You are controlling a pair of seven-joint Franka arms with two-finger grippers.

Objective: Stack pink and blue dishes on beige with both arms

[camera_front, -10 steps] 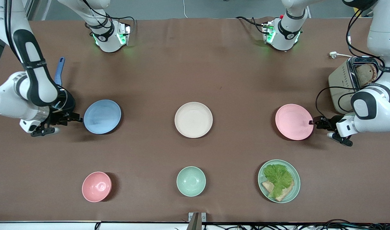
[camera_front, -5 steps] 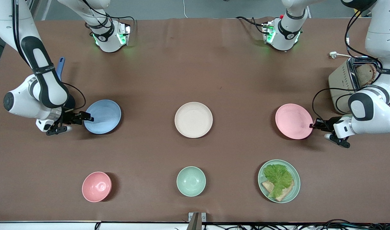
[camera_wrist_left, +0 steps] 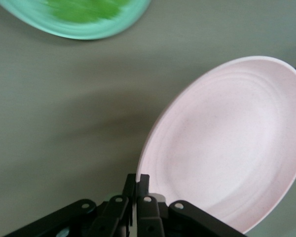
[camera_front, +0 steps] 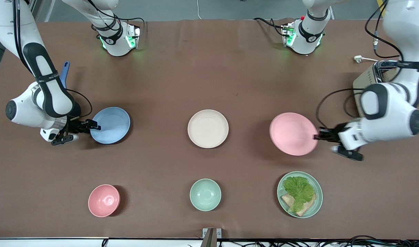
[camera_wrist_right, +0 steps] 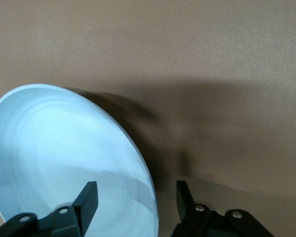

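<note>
The pale pink plate (camera_front: pixel 292 133) hangs tilted above the table between the beige plate (camera_front: pixel 207 128) and the left arm's end, with my left gripper (camera_front: pixel 317 137) shut on its rim. In the left wrist view the left gripper (camera_wrist_left: pixel 137 185) pinches the edge of the pink plate (camera_wrist_left: pixel 227 143). The light blue plate (camera_front: pixel 111 125) lies flat toward the right arm's end. My right gripper (camera_front: pixel 92 127) is open and straddles its rim. In the right wrist view the right gripper (camera_wrist_right: pixel 135 190) has one finger over the blue plate (camera_wrist_right: pixel 64 158) and one outside it.
Nearer the front camera stand a pink bowl (camera_front: pixel 104 200), a mint-green bowl (camera_front: pixel 205 194) and a mint-green plate (camera_front: pixel 314 202) with lettuce and bread. A toaster (camera_front: pixel 365 84) sits at the left arm's end. A blue handle (camera_front: pixel 64 73) lies by the right arm.
The left gripper has lifted the pink plate and carried it toward the beige plate. The right gripper slid onto the blue plate's rim, then stayed there.
</note>
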